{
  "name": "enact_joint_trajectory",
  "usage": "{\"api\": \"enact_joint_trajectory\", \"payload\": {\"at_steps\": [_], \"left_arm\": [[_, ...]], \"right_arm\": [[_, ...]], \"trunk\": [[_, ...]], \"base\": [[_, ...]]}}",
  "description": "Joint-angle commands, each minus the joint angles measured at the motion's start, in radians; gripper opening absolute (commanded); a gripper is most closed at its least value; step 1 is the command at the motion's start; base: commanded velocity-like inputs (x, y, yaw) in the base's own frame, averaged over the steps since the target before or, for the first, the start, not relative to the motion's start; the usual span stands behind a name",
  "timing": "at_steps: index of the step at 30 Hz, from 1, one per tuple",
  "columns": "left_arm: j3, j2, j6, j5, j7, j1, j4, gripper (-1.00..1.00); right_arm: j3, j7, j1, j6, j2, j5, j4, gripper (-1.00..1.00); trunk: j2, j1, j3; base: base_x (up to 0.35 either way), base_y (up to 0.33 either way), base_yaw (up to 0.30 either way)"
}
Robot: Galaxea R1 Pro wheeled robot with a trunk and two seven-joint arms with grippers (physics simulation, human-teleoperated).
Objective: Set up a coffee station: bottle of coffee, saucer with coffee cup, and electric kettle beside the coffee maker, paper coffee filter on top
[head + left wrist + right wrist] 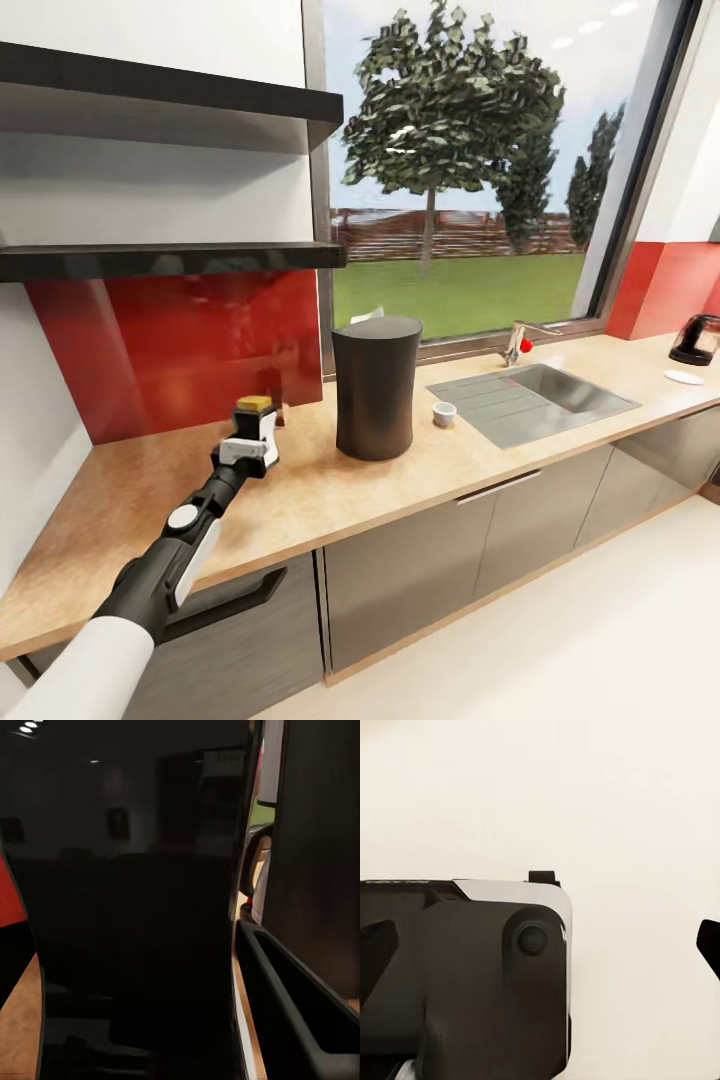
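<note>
Pinching one bottle of coffee [254,407] left of centre, the left gripper [250,432] stands beside one coffee maker [375,387]; one coffee cup [444,413], one electric kettle [697,339] sit rightward; right jaws' state unclear

So the left arm is stretched out forward and a bit up over the table's left end, white upper sleeve near the camera, then black forearm, then the white and grey wrist. Its left pincer [256,418] is clamped shut around the bottle of coffee [253,404], yellow cap poking out on top. From the left wrist cam you just get a dark finger [300,1020] on each side of the bottle's dark body.
</note>
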Motion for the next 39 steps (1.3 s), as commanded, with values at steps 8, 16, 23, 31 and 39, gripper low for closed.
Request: {"api": "enact_joint_trajectory", "payload": {"at_steps": [8, 16, 23, 31, 39], "left_arm": [[-0.005, 0.001, -0.004, 0.009, -0.004, 0.005, 0.011, -1.00], [-0.007, 0.000, -0.008, 0.010, -0.004, 0.006, 0.017, -1.00], [-0.007, -0.003, -0.017, 0.010, -0.004, 0.006, 0.056, -1.00], [-0.007, -0.003, -0.089, 0.009, -0.003, 0.006, 0.108, -1.00], [-0.007, -0.003, -0.109, 0.012, -0.003, 0.021, 0.110, -1.00]], "right_arm": [[-0.009, 0.002, 0.000, -0.004, 0.002, 0.010, 0.000, 1.00], [-0.009, 0.002, 0.000, -0.004, 0.001, 0.009, 0.000, 1.00], [-0.009, 0.002, 0.000, -0.004, 0.001, 0.008, 0.000, 1.00], [-0.009, 0.002, 0.000, -0.004, 0.001, 0.008, 0.000, 1.00], [-0.009, 0.002, 0.000, -0.004, 0.001, 0.008, 0.000, 1.00]], "trunk": [[-0.001, 0.000, -0.001], [-0.001, 0.000, -0.001], [-0.001, 0.000, -0.001], [-0.001, 0.000, -0.001], [-0.001, 0.000, -0.001]], "base": [[0.106, 0.000, 0.000], [0.315, 0.000, 0.000], [0.115, 0.000, 0.000], [0.088, -0.109, 0.000], [0.041, -0.050, 0.000]]}}
